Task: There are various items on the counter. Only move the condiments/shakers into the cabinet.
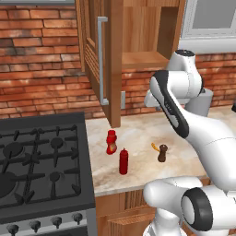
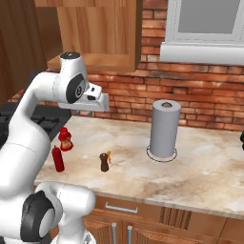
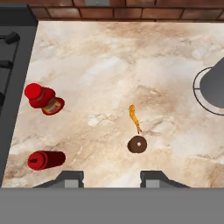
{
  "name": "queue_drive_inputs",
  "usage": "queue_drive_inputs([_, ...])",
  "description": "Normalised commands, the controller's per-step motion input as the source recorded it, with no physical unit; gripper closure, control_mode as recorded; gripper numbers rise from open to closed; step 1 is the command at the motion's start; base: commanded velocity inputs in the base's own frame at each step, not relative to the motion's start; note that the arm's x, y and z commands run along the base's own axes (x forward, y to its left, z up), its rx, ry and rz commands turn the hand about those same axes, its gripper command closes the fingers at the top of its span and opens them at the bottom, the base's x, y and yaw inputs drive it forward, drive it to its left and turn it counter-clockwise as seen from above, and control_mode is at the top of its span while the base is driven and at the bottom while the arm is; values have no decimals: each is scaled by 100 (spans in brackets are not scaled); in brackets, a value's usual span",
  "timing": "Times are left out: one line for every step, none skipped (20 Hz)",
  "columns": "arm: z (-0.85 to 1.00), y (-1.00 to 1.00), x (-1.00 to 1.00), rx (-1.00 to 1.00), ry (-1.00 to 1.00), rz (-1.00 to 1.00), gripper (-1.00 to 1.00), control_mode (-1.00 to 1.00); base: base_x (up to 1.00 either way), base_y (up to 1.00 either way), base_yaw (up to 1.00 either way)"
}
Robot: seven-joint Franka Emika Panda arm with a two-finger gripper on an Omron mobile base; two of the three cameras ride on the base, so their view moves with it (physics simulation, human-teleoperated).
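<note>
On the beige counter (image 1: 138, 126) stand a curvy red squeeze bottle (image 1: 111, 142) (image 3: 43, 99), a slim red bottle (image 1: 123, 161) (image 3: 46, 159) and a small dark brown shaker (image 1: 162, 153) (image 3: 137, 144). A tiny orange carrot-like piece (image 3: 134, 118) lies just behind the shaker. My gripper (image 3: 111, 179) hangs high above the counter, pointing down, open and holding nothing. The shaker lies roughly below it. The cabinet (image 1: 143, 57) above the counter has its door (image 1: 103, 60) swung open, showing a bare wooden shelf.
A black gas stove (image 1: 41, 161) borders the counter on the left, close to the two red bottles. A grey paper towel roll (image 2: 164, 128) stands to the right on its round base. Brick wall and a window (image 2: 209, 24) lie behind; drawer fronts (image 2: 119, 209) sit below.
</note>
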Motion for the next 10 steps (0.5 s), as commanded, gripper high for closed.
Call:
queue_drive_inputs([0, 0, -2, 0, 0, 0, -100, -100, 0, 0, 0])
queue_drive_inputs([0, 0, -15, 0, 0, 0, -100, -100, 0, 0, 0])
queue_drive_inputs([0, -5, -15, 0, 0, 0, -100, -100, 0, 0, 0])
queue_drive_inputs([0, -24, -29, 0, -6, 0, -100, -100, 0, 0, 0])
queue_drive_inputs([0, -40, -39, 4, -10, 0, -100, -100, 0, 0, 0])
queue_drive_inputs([0, -47, -34, 8, -5, 0, -100, -100, 0, 0, 0])
queue_drive_inputs([0, -55, -39, 10, -5, 0, -100, -100, 0, 0, 0])
queue_drive_inputs([0, -57, -39, 12, -7, 0, -100, -100, 0, 0, 0])
queue_drive_inputs([0, -62, -37, 15, -6, 3, -100, -100, 0, 0, 0])
queue_drive_inputs([0, -64, -32, 16, -3, 4, -100, -100, 0, 0, 0])
